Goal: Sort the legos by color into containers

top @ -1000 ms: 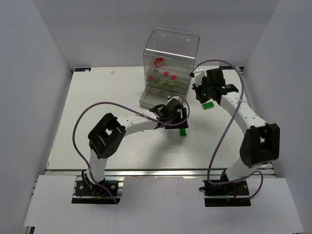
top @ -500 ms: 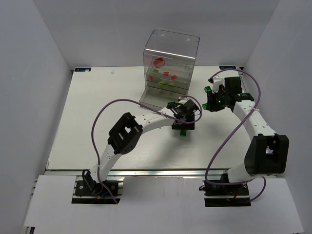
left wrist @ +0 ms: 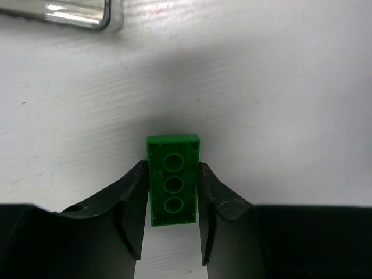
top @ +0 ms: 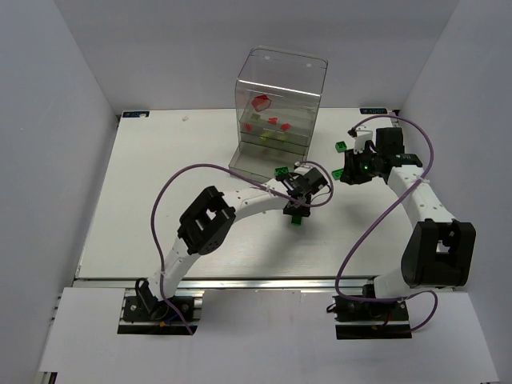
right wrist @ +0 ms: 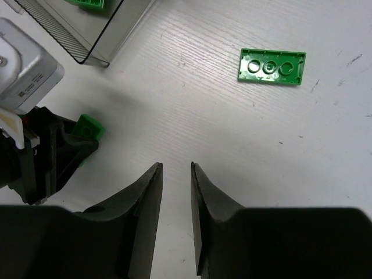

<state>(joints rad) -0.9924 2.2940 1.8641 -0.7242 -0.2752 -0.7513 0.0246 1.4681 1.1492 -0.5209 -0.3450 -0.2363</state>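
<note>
My left gripper is shut on a dark green brick, its underside holes facing the wrist camera, low over the table in front of the containers. The containers are one tall clear box at the back, with red and yellow-green bricks on its shelves. My right gripper is slightly open and empty, just right of the box. A second green brick lies loose on the table beyond it. A third green brick lies in the box's front tray.
The clear front tray juts out from the box toward the arms. The left gripper and its brick sit close to the left of the right gripper. White walls enclose the table on three sides.
The right arm swung right and its gripper opened slightly. The left arm reached down and closed on its green brick, which has shifted slightly left.
</note>
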